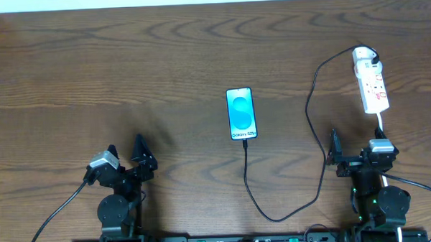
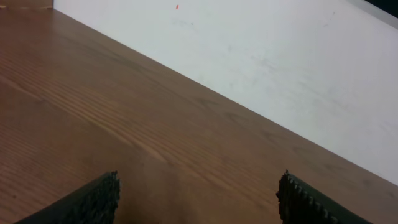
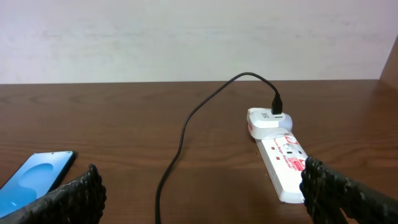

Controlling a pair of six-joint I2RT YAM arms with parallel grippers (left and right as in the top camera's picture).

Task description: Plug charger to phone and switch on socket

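Observation:
The phone (image 1: 242, 113) lies flat at mid-table with its blue screen up; its corner shows at the lower left of the right wrist view (image 3: 31, 180). The charger (image 1: 246, 166) is a thin black cable. It runs from the phone's near edge, loops toward me, then climbs right to the socket (image 1: 372, 87). I cannot tell whether its tip is seated in the phone. In the right wrist view the charger (image 3: 178, 149) ends at a white adapter (image 3: 267, 119) on the socket (image 3: 283, 158). My right gripper (image 1: 356, 141) (image 3: 202, 193) stands open just short of the socket. My left gripper (image 1: 127, 151) (image 2: 199, 199) is open over bare wood.
The wooden table (image 1: 127, 66) ends at a white wall (image 2: 261, 50) along its far side. A white cord (image 1: 381, 122) leaves the socket's near end toward my right arm. Both arm bases sit at the table's front edge.

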